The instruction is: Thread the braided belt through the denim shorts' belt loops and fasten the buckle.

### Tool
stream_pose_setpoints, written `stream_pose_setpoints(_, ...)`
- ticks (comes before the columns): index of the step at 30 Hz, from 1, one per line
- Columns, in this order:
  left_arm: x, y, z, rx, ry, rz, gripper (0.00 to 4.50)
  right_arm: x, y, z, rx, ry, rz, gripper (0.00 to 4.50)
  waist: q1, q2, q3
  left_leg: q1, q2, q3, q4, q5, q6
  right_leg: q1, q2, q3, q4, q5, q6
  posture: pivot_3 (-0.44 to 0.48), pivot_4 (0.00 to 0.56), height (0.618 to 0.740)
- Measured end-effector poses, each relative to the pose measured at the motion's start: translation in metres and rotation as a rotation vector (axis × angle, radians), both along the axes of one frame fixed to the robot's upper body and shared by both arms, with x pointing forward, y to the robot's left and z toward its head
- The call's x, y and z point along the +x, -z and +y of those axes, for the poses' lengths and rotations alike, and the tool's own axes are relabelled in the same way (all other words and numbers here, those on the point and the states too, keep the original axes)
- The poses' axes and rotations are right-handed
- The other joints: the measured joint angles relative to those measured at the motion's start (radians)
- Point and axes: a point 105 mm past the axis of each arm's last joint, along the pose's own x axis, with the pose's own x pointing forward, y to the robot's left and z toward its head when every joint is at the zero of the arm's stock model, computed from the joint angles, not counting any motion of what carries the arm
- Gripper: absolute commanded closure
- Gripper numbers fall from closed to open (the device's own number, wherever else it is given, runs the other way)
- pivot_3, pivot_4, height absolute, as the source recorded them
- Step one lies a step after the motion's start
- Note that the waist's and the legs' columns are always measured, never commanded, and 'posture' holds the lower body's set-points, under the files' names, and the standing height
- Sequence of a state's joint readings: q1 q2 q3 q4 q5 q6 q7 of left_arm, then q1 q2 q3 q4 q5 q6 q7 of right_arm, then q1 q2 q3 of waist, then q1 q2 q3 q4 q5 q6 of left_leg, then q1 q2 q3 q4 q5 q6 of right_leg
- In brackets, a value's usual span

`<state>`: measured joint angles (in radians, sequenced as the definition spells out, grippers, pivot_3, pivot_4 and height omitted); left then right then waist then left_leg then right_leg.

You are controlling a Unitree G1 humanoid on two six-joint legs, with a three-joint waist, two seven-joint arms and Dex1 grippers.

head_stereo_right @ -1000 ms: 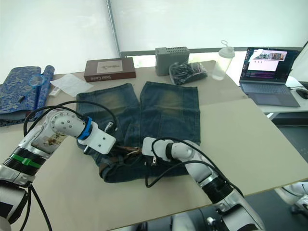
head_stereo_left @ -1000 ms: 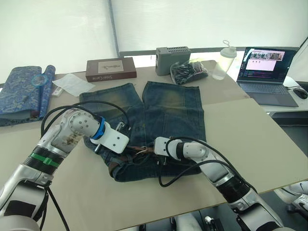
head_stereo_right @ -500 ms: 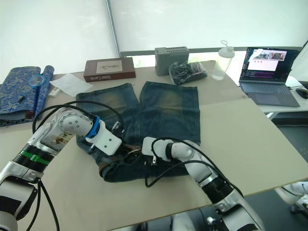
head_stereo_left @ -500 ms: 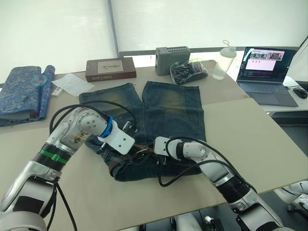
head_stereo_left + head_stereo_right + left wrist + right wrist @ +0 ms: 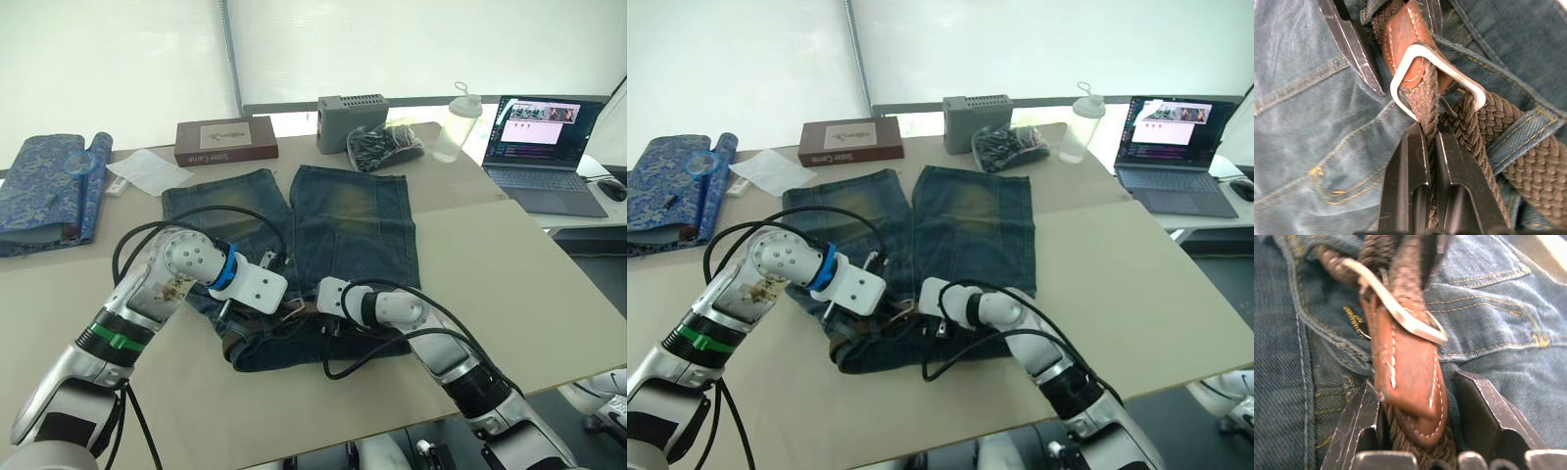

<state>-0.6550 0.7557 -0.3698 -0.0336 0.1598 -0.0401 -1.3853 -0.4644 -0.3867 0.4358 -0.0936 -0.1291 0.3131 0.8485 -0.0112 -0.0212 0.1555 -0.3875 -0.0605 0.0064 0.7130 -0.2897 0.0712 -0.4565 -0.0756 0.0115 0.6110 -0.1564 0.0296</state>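
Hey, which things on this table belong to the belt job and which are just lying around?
Job: denim shorts, braided belt, buckle, belt loops.

Lying about: laptop, clear bottle, grey box, brown box, blue patterned cloth, white paper.

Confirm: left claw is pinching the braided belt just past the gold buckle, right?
Almost. The left claw does pinch the braided belt just past the buckle, but the buckle is silver, not gold; the left wrist view shows its plain metal frame.
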Motion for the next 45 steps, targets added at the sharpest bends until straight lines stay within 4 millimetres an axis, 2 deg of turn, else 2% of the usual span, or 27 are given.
stream_pose_setpoints(3,-0.001,0.002,-0.004,-0.018,-0.007,0.005,4.50,-0.008,-0.003,-0.008,0.016,-0.007,0.078,1.56,0.004,0.000,0.000,0.000,0.000,0.000,0.000,0.000,0.000,0.000,-0.001,0.000,0.000,0.000,0.000,0.000,0.150,0.740)
stream_pose_setpoints(7,0.001,0.008,-0.006,-0.019,-0.023,-0.001,4.50,-0.008,-0.013,-0.016,0.017,0.013,0.059,0.08,0.002,0.000,0.000,0.000,0.000,0.000,0.000,0.000,0.000,0.000,0.000,0.000,0.000,0.000,0.000,0.000,0.150,0.740)
stream_pose_setpoints(11,0.002,0.012,-0.008,-0.033,-0.035,-0.001,4.50,-0.020,-0.015,-0.032,0.003,0.014,0.091,0.03,0.009,0.000,0.000,0.000,0.000,0.000,0.000,0.000,0.000,0.000,-0.001,0.000,-0.001,0.000,0.000,0.000,0.150,0.740)
stream_pose_setpoints(16,0.003,0.013,-0.009,-0.041,-0.043,-0.004,4.50,-0.026,-0.041,-0.045,0.055,0.032,0.030,0.03,0.012,0.000,0.000,0.001,0.000,0.000,0.000,-0.001,0.001,0.001,-0.001,0.000,0.000,0.000,0.000,0.000,0.150,0.740)
stream_pose_setpoints(19,0.004,0.013,-0.010,-0.046,-0.043,-0.005,4.50,-0.026,-0.045,-0.048,0.034,0.033,-0.013,0.03,0.012,0.000,0.000,0.000,0.000,0.000,0.000,-0.001,0.001,0.001,-0.001,0.000,0.000,0.000,0.000,0.000,0.150,0.740)
stream_pose_setpoints(27,0.005,0.014,-0.010,-0.054,-0.048,0.002,4.50,-0.022,-0.038,-0.045,-0.034,0.004,-0.104,0.03,0.015,0.000,0.000,0.000,0.000,0.000,0.001,0.000,0.001,0.001,-0.001,0.000,0.000,0.000,0.000,0.000,0.150,0.740)
stream_pose_setpoints(36,0.005,0.014,-0.010,-0.056,-0.050,0.001,4.50,-0.014,-0.042,-0.037,-0.065,-0.016,-0.188,0.03,0.017,0.000,0.000,0.000,0.000,0.000,0.001,0.000,0.001,0.001,-0.001,0.000,0.000,0.000,0.000,0.000,0.150,0.740)
stream_pose_setpoints(45,0.006,0.015,-0.010,-0.057,-0.054,0.001,4.50,-0.014,-0.042,-0.028,-0.057,-0.037,-0.195,0.03,0.017,0.000,0.000,0.000,0.000,0.000,0.001,0.000,0.001,0.001,-0.001,0.000,0.000,0.000,0.000,0.000,0.150,0.740)
